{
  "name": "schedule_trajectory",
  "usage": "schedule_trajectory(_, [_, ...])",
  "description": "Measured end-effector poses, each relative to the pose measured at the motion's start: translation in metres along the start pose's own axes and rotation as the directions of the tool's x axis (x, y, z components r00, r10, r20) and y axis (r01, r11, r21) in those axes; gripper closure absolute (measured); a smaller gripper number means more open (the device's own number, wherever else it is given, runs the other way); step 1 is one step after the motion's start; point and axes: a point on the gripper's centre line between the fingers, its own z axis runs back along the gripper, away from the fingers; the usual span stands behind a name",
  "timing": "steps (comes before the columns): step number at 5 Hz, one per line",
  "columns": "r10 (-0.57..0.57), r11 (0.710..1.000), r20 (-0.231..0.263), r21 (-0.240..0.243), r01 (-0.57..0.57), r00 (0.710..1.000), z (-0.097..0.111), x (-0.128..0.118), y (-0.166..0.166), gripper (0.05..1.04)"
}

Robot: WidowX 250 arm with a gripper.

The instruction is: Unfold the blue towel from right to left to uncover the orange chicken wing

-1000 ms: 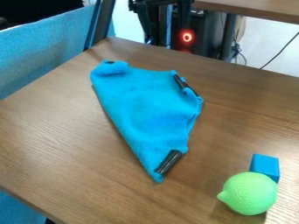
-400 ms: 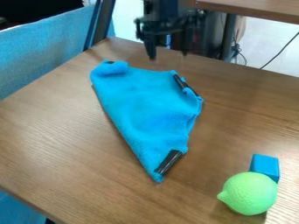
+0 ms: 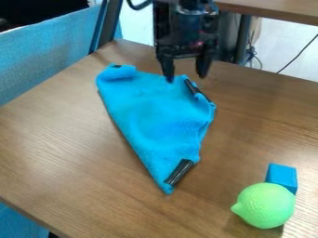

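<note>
Nearest you, at the lower right of the brown wood-grain surface [image 3: 93,153], sits a lime-green, round, lemon-shaped fruit [image 3: 265,205], with a small blue block [image 3: 282,176] just behind it. Farther back, left of them, lies your bright-blue, crumpled cloth with black strips [image 3: 155,116]. Over its far edge hangs your black two-fingered tool [image 3: 186,78], tips apart, gripping nothing.

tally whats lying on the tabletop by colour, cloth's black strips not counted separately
Blue: 2 (the cloth and the block)
Green: 1 (the lemon-shaped toy)
Total: 3
</note>
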Motion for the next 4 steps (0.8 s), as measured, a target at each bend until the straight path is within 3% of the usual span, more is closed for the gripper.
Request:
schedule_trajectory(1, [-0.011,0.999,-0.008,0.036,0.012,1.000,-0.0154,-0.0039,-0.0096,0.083])
schedule_trajectory(3, [-0.002,0.997,-0.025,0.073,0.004,1.000,-0.0234,-0.0017,-0.0123,0.137])
schedule_trajectory(4, [-0.014,0.996,-0.031,0.090,0.016,0.999,-0.0234,-0.0037,-0.0122,0.478])
